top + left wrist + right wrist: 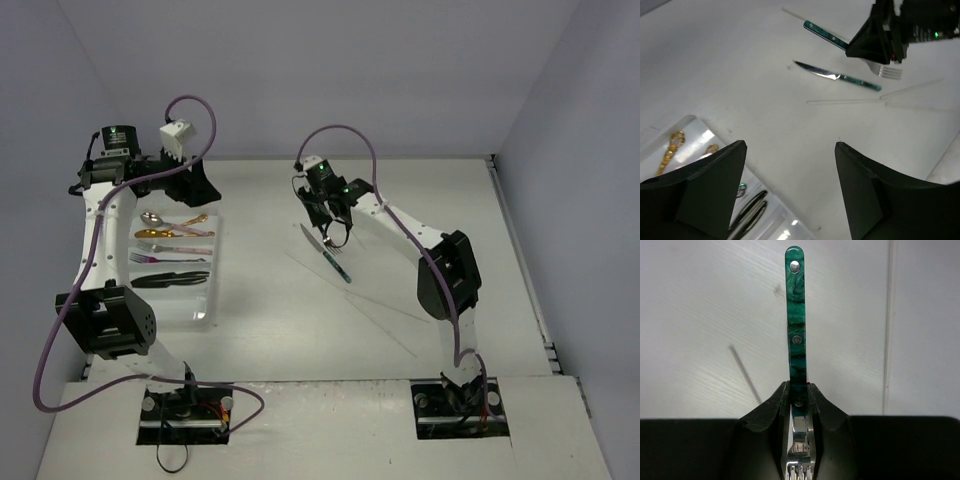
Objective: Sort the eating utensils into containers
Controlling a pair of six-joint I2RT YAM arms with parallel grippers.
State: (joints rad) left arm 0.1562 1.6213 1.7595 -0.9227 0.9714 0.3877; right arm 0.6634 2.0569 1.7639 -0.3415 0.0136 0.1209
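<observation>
My right gripper (333,222) is shut on a green-handled fork (795,315) and holds it above the table; the handle sticks out past the fingertips (782,392). The left wrist view shows the same fork (824,34) in the air. A green-handled knife (328,254) lies on the table under it and also shows in the left wrist view (837,77). The white tray (210,295) at the left holds a silver spoon (152,217), gold spoons (160,233), a pink-handled fork (165,257) and black knives (170,279). My left gripper (195,185) hangs open and empty (790,145) over the tray's far end.
Thin pale sticks (355,295) lie on the table right of the knife and show in the left wrist view (850,101); one stick (888,325) runs beside the fork. Grey walls close in the table at the back and sides.
</observation>
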